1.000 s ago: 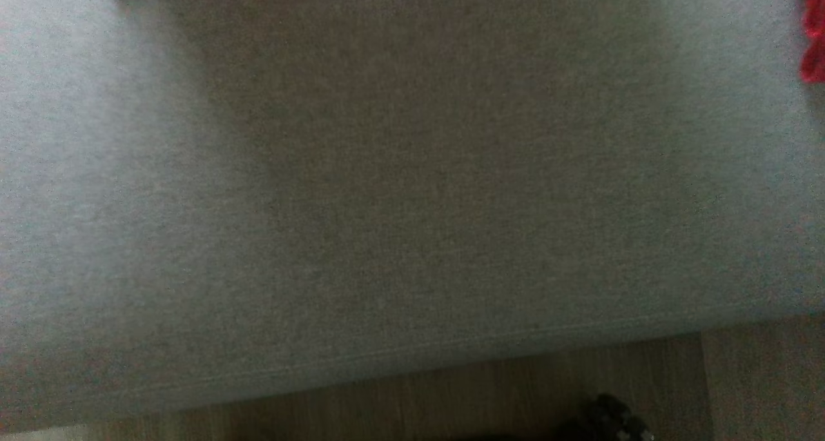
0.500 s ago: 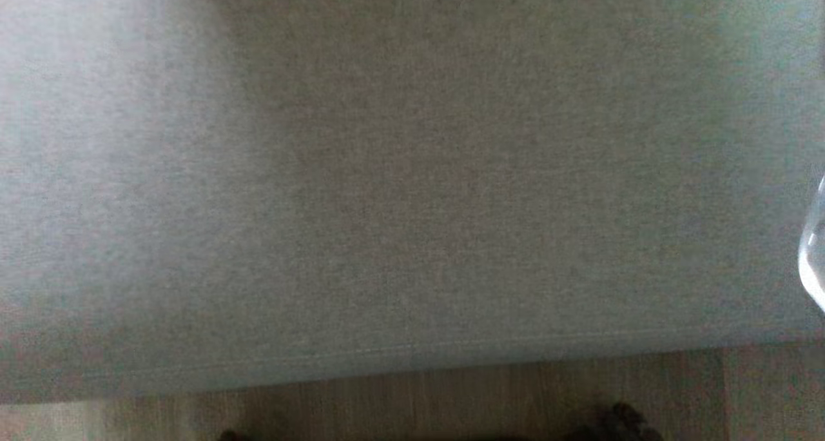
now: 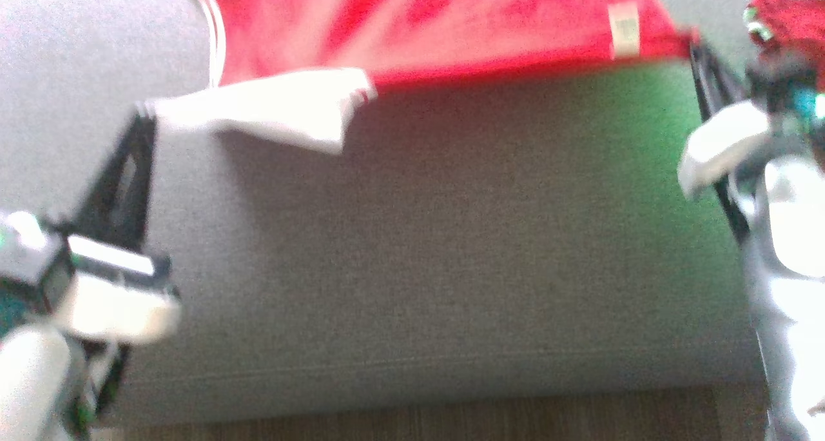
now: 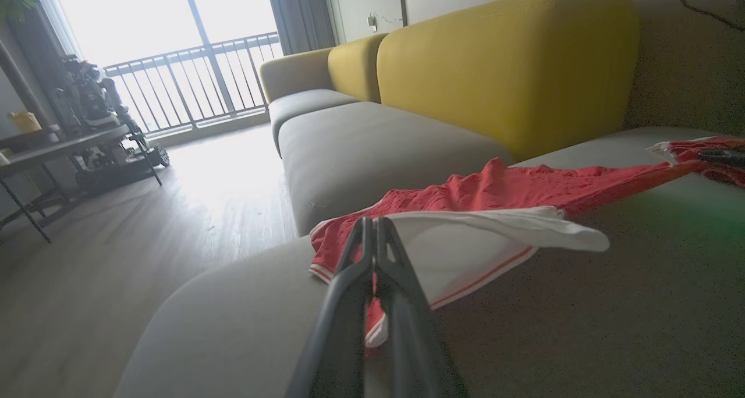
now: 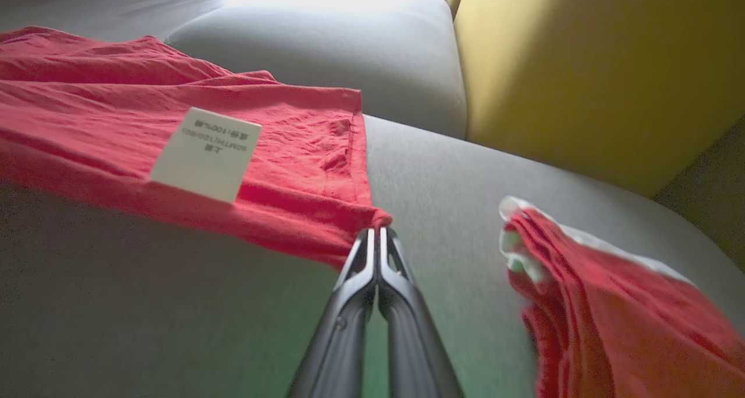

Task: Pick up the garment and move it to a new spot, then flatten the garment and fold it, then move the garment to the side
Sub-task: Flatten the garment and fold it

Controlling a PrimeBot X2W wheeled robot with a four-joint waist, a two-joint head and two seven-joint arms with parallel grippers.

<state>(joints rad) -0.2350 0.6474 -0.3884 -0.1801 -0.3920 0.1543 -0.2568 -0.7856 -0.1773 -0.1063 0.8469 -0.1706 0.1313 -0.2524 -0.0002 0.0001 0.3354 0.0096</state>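
Tag (image 5: 205, 155) on garment (image 5: 87, 95): "60MTH(120/60)", "100%"

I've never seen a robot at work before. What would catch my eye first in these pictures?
The red garment with its white sleeve, stretched across the grey sofa seat, stands out first. The left end effector and the right end effector are each shut on an edge of it, one at either end. Behind rises a bright yellow backrest.
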